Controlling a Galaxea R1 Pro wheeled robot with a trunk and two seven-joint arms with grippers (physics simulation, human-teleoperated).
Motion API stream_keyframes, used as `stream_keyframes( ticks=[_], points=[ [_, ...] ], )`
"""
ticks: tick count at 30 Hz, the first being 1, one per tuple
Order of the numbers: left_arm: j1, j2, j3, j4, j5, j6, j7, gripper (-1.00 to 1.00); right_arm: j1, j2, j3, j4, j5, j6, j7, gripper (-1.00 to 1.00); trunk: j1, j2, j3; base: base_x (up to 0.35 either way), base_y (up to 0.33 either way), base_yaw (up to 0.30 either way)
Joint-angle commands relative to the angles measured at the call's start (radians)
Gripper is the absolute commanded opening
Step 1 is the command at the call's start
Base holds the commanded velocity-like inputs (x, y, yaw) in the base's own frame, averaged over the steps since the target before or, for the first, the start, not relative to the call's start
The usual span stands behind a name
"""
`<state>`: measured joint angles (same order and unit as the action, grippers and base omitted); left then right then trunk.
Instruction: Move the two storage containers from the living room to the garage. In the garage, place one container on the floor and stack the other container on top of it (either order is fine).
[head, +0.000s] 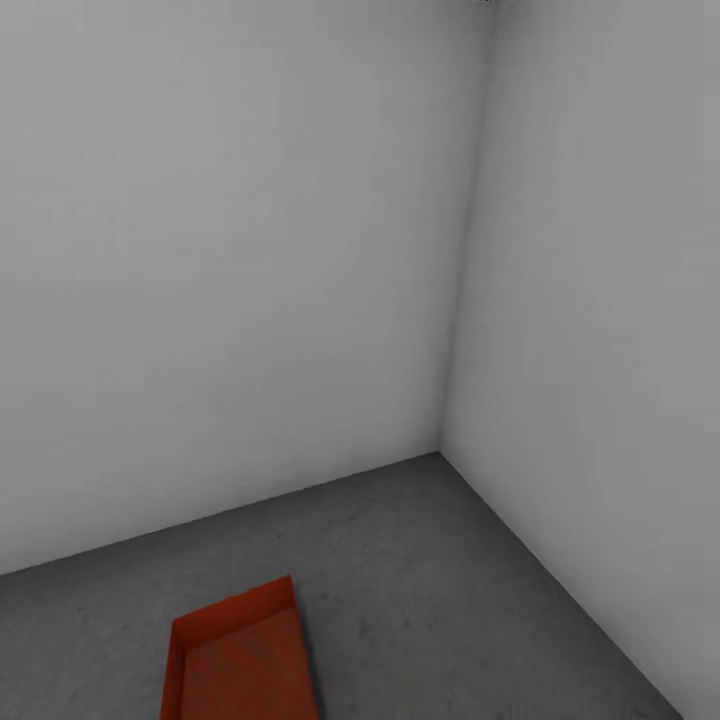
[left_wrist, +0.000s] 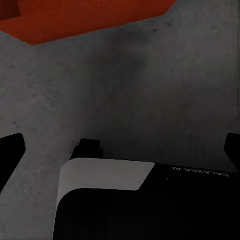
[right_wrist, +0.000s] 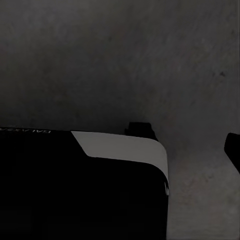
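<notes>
One red-orange open-top storage container (head: 238, 655) lies on the dark grey concrete floor (head: 430, 580) of the garage, cut off by the head view's lower edge. Its corner also appears in the left wrist view as a container (left_wrist: 75, 17), well apart from my left gripper (left_wrist: 120, 147). That gripper is open, its dark fingertips (left_wrist: 10, 150) spread wide over bare floor with nothing between them. My right gripper (right_wrist: 120, 150) hangs over the floor too, open, with one fingertip (right_wrist: 233, 150) at the picture's edge and the other lost against the dark robot body.
Two plain white-grey walls meet in a corner (head: 440, 452) behind and to the right of the container. Bare concrete stretches to the container's right. My own black-and-white base (left_wrist: 107, 175) sits below both wrists.
</notes>
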<state>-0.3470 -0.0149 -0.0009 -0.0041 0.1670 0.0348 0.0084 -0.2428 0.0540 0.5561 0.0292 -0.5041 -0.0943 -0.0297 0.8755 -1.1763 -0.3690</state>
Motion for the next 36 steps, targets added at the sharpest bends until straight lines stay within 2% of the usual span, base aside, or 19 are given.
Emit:
stream_keyframes(
  ticks=[1, 25, 36],
  points=[
    [0.000, 0.000, -0.001, 0.000, 0.007, 0.003, 0.001, 1.00, 0.001, 0.001, 0.008, 0.003, -0.008, -0.005, -0.001, 1.00, 0.000, -0.001, 0.000, 0.000, 0.000, -0.219],
    [0.029, -0.001, -0.001, 0.000, 0.005, 0.002, 0.001, 1.00, 0.032, -0.001, 0.007, 0.003, -0.016, -0.026, -0.001, 1.00, 0.000, -0.001, 0.016, 0.000, 0.000, -0.218],
    [0.029, 0.000, -0.001, -0.002, 0.002, 0.002, 0.001, 1.00, 0.033, -0.002, 0.007, 0.003, -0.016, -0.027, 0.000, 1.00, 0.000, -0.001, 0.017, 0.000, 0.000, -0.111]
  ],
)
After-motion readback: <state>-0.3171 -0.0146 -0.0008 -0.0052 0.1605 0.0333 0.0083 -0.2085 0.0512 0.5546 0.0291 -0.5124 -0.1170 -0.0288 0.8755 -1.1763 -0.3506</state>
